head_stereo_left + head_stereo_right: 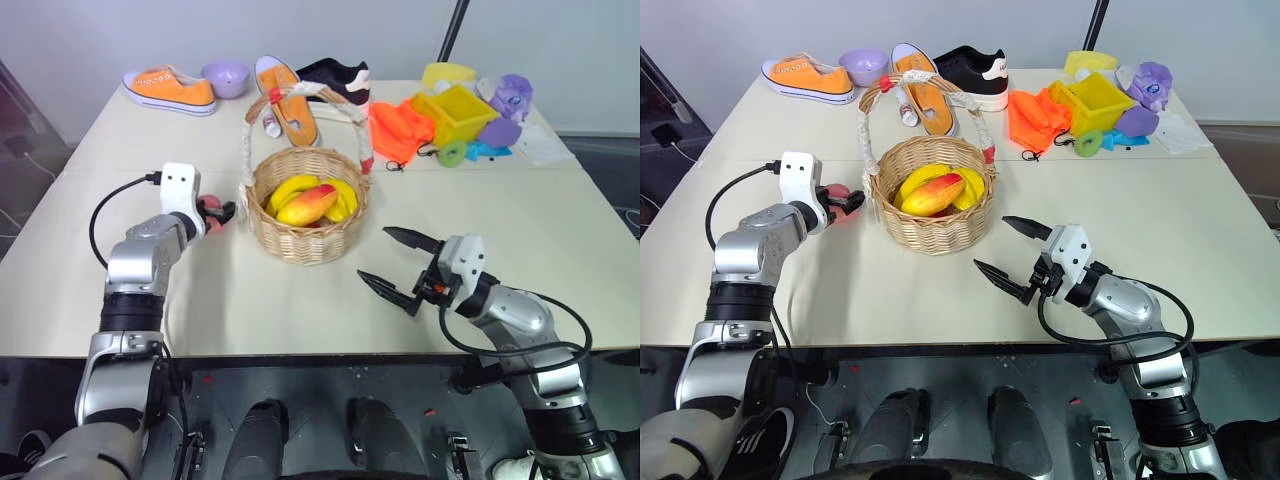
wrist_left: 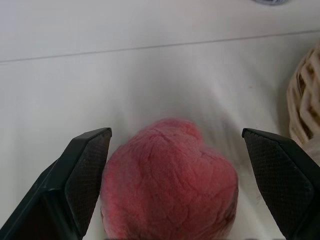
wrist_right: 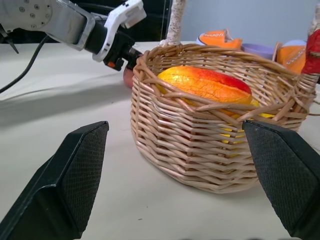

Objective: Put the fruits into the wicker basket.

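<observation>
- While the left arm is stretched forward over the table (image 1: pixel 560 240) toward the left side of the basket (image 1: pixel 300 235), its wrist tips down a bit and the left gripper (image 1: pixel 222 212) sits low, just beside the basket's wall.
- Left gripper's jaws are spread wide, with the peach (image 2: pixel 167 182) right between them. From the wrist view one finger (image 2: pixel 85 175) looks like it's just about against the peach's side and the other stands clear of it, so it's framing the peach, not squeezing it. Can't really tell if that near pad is actually touching.
- Peach is sitting on the table just left of the basket, close to the wicker but outside it.
- Right arm is bent in front of the basket, forearm roughly level, right gripper (image 1: pixel 398 264) pointing toward the basket from the near right side.
- Right gripper is also wide open and holding nothing, hanging above the table, a little apart from the basket.
- Mango (image 1: pixel 308 205) is already in the basket, lying on top of some yellow fruit (image 1: pixel 290 187), pretty much straight ahead of the right gripper's fingers.
- Basket's arched handle (image 1: pixel 300 95) stands upright over all that.
- Behind the basket: an orange shoe (image 1: pixel 168 88), a purple bowl (image 1: pixel 226 76), and a yellow toy cart (image 1: pixel 458 110) off to the far right.
</observation>
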